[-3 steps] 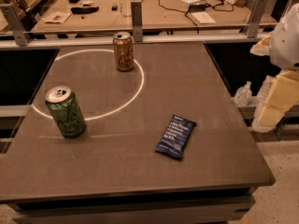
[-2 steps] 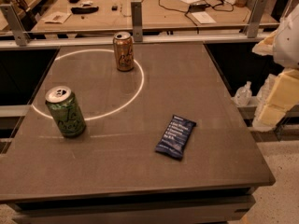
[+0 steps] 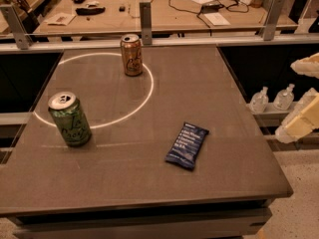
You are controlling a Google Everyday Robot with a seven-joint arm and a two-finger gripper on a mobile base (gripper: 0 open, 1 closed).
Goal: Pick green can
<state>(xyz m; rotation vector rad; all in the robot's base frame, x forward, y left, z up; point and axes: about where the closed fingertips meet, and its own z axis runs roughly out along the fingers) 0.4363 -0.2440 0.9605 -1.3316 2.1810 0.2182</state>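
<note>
- Found the mottled green aluminium drink can with a silver top (image 3: 70, 119) standing upright near the left edge of the flat grey-brown table (image 3: 214, 113), its base on the lower-left arc of a thin white ring (image 3: 149, 91) marked on the surface.
- Noted a same-sized orange-tan aluminium can (image 3: 131, 55) upright on the ring's far side, well apart from the green can, so unlikely to be mistaken or knocked in a grasp.
- Saw a dark blue flat snack packet (image 3: 187, 145) lying right of centre, between the green can and the table's right edge.
- Spotted the cream-coloured gripper (image 3: 303, 108) hanging off the table's right side, beyond its edge and well apart from the green can; could not tell whether open or closed.
- Judged the reach not yet begun: needed a long crossing over the table, probably above the packet.
- Judged the upright pose and bare space around the green can suited to a side grip; risked tipping it if bumped.
</note>
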